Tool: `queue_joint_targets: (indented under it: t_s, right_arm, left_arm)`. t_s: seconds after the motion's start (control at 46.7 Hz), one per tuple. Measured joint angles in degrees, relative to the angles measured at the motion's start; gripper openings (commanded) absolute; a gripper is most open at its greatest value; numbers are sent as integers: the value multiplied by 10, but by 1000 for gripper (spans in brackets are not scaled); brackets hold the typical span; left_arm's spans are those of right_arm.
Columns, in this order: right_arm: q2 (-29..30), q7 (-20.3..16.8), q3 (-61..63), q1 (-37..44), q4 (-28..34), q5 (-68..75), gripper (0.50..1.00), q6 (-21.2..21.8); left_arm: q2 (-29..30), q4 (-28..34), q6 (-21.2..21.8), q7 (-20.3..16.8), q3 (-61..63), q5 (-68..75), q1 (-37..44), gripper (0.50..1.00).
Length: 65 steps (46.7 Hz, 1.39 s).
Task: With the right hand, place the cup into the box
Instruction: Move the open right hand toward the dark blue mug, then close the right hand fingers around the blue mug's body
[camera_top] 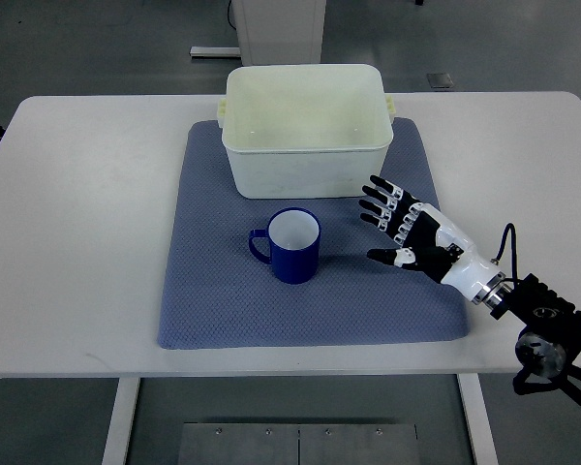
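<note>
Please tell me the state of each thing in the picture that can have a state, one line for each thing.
blue cup: upright on the mat, empty inside, handle to the picture's left, not held.
white box: open on top, nothing inside, standing on the mat's far part.
blue mat: lying flat on the table.
right hand: open, fingers spread, beside the cup, not touching it.

The right hand (407, 228) has a white shell over the palm and back, with black joint sections. Its fingers (380, 199) are black, segmented, and carry small white plates between the knuckles. A silver metallic ring (486, 289) forms the wrist coupling. Behind it, the forearm (552, 334) is black, with exposed framework and a rounded joint housing. A thin black cable (504, 242) loops above the wrist.
</note>
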Motion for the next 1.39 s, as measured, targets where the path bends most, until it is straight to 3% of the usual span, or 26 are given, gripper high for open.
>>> queue_joint_targets:
  t_s: [1.392]
  right_arm:
    - [141, 0, -40, 22, -44, -33, 991, -176]
  left_arm:
    - [0, 0, 0, 0, 0, 0, 0, 1000]
